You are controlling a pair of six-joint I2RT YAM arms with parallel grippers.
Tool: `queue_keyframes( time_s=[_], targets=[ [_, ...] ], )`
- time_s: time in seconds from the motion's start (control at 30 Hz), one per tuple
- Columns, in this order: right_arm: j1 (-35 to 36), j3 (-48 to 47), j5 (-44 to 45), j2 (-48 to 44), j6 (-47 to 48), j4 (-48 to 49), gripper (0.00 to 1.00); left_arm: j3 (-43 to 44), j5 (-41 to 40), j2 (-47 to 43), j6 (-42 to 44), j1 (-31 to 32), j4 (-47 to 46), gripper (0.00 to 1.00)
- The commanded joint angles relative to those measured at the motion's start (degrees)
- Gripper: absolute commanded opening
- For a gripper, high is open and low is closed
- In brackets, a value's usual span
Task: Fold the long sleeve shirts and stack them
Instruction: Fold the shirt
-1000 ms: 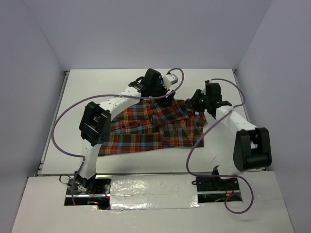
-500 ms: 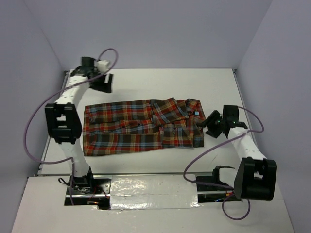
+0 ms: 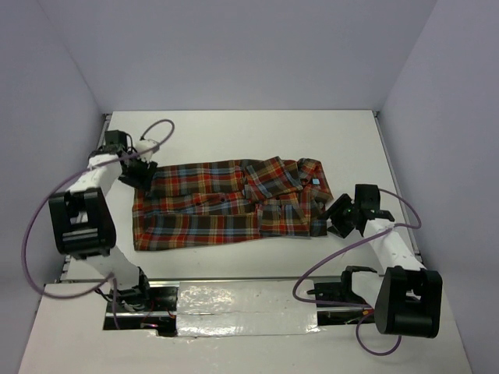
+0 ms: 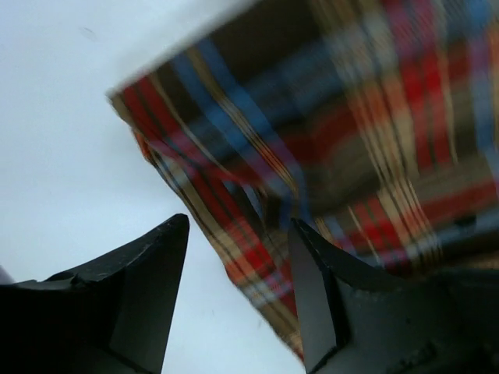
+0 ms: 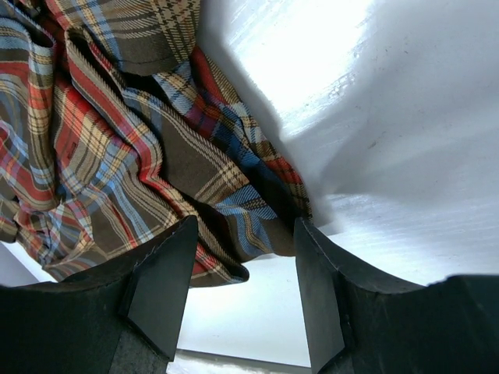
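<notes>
White desk point(image 3: 234, 132) fills the top view, with grey walls on three sides. A shiny taped strip point(image 3: 242, 300) runs along the near edge at 6 o'clock, between the arm bases.

Plaid shirt point(image 3: 210, 210) lies flat at the desk centre, long axis from 9 to 3 o'clock. It is roughly rectangular, in red-orange, brown and light blue checks. The cloth is bunched and layered at the 3 o'clock end and flatter toward 9 o'clock.

Left arm point(image 3: 82, 222) rises from its base at 7 o'clock and bends in toward the shirt's 10 o'clock corner. Right arm point(image 3: 401, 273) rises from 5 o'clock and reaches to the shirt's 4 o'clock side. A purple cable point(image 3: 162, 121) loops above the left arm.

Left tool point(image 3: 143, 173) sits at the shirt's 10 o'clock corner. The left wrist view is blurred but shows its fingers parted, with the shirt's corner edge in the gap and bare desk beside it. No cloth is visibly pinched.

Right tool point(image 3: 341, 218) is just beside the shirt's edge at 4 o'clock. The right wrist view shows its fingers parted, low over the desk, holding nothing. The rumpled shirt edge lies just beyond the tips.

A small pale neck label point(image 3: 316, 181) shows at the shirt's 2 o'clock corner.
</notes>
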State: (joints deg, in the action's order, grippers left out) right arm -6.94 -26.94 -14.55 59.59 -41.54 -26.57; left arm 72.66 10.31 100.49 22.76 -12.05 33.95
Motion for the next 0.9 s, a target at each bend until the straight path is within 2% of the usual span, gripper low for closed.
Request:
queue_keyframes(
  time_s=[0.0,0.07,0.17,0.3,0.37,0.53,0.7,0.8,0.83,0.87],
  targets=[
    [0.08,-0.04,-0.65,0.87,-0.48,2.13,0.59,-9.62,0.7,-12.49,18.85,4.66,-4.85,0.66],
    [0.17,-1.0,-1.1,1.66,0.84,2.31,0.59,-12.88,-2.12,-13.65,27.98,9.3,-4.95,0.67],
    [0.17,-1.8,-1.27,2.98,2.24,1.96,0.59,-14.56,-5.29,-12.25,32.86,11.44,-6.44,0.71],
    [0.17,-1.45,-1.8,2.55,2.34,2.31,0.59,-14.66,-6.0,-10.14,34.54,11.62,-7.15,0.74],
    [0.17,-0.93,-1.45,2.2,2.25,2.31,0.59,-15.27,-6.96,-8.91,35.77,13.72,-6.79,0.75],
    [0.17,0.31,-1.63,1.05,2.52,2.66,0.6,-18.96,-14.15,-8.64,35.95,15.13,-13.82,0.74],
    [0.26,-0.22,-1.45,0.96,3.39,2.57,0.6,-23.08,-17.51,-9.17,37.18,15.66,-19.96,0.71],
    [0.17,-0.83,-1.36,0.88,3.83,2.66,0.59,-25.2,-20.32,-8.91,37.35,15.66,-25.07,0.62],
    [0.17,-1.18,-1.45,1.14,4.36,2.14,0.59,-25.29,-20.85,-8.73,37.18,15.66,-25.77,0.56],
    [0.26,-1.62,-1.45,1.23,4.71,1.96,0.59,-24.77,-21.29,-8.56,37.0,15.66,-25.95,0.45]
  ],
)
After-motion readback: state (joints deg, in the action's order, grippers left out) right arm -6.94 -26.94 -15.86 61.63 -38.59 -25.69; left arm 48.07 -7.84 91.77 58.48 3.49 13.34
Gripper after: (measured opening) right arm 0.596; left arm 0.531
